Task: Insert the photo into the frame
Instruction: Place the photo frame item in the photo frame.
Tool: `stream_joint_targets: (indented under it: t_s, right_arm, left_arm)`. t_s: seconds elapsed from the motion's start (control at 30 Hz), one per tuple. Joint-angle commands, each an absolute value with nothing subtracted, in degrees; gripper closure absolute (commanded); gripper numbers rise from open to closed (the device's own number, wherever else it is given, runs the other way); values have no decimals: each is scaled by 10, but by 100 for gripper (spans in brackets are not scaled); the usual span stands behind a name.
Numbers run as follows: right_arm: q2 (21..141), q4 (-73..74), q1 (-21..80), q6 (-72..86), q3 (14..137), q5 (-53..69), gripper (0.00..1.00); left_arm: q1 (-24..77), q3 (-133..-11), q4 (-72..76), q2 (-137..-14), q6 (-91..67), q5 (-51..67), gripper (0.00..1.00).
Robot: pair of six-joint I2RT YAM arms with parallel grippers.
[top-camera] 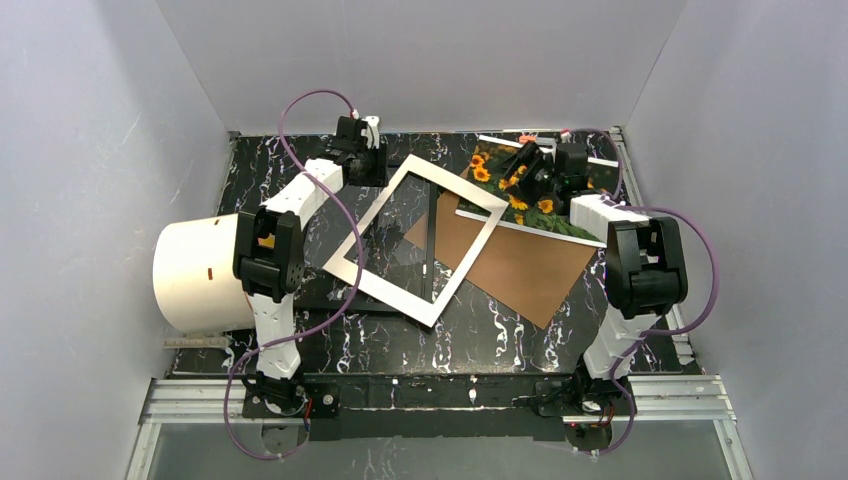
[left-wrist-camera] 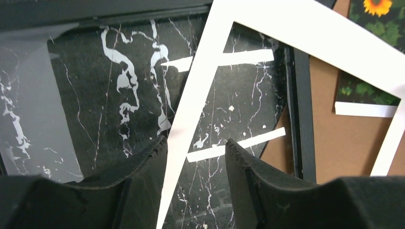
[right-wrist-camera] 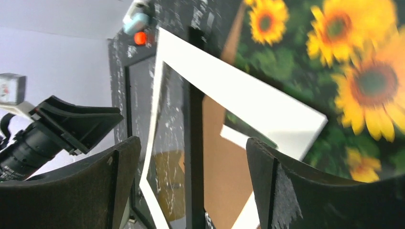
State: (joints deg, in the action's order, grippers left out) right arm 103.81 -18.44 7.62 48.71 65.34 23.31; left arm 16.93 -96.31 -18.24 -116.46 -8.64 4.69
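1. Left end effector (left-wrist-camera: 196, 143): part open, fingers above one strip of the white mat (top-camera: 380, 293); no contact.
2. Right end effector (right-wrist-camera: 191, 140): wide open, empty, above the photo (right-wrist-camera: 363, 81).
3. Photo: face up, far right of the table (top-camera: 480, 340), long axis roughly left-right, overlapping the brown backing board (top-camera: 520, 270).
4. Frame (left-wrist-camera: 303, 119): flat under the mat; outline hard to trace against the black table.

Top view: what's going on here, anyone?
Two arms are working on getting the sunflower photo into the frame. The left gripper has its fingers above a white mat's edge; it grips nothing. The mat lies askew over the black frame. The right gripper hangs wide open and empty above the photo, which lies face up at the far right, partly on the brown backing board. It is not in the frame yet.
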Motion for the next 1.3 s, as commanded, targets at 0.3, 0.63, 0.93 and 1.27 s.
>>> stream_joint_targets:
  t_s: [0.3,0.63,0.93,1.27]
  right_arm:
    - [1000,-50,103,569,566,242,27]
    - [1015,-6,114,557,564,215,34]
    - [1056,-27,119,545,566,244,32]
    - [1105,-206,130,546,540,320,42]
  left_arm:
    - [166,-950,-202,-1154,-124,37,48]
    - [166,-941,-211,-1175,-135,41,46]
    - [166,-936,-212,-1183,-137,38,45]
    - [166,-939,-215,-1179,-141,35,45]
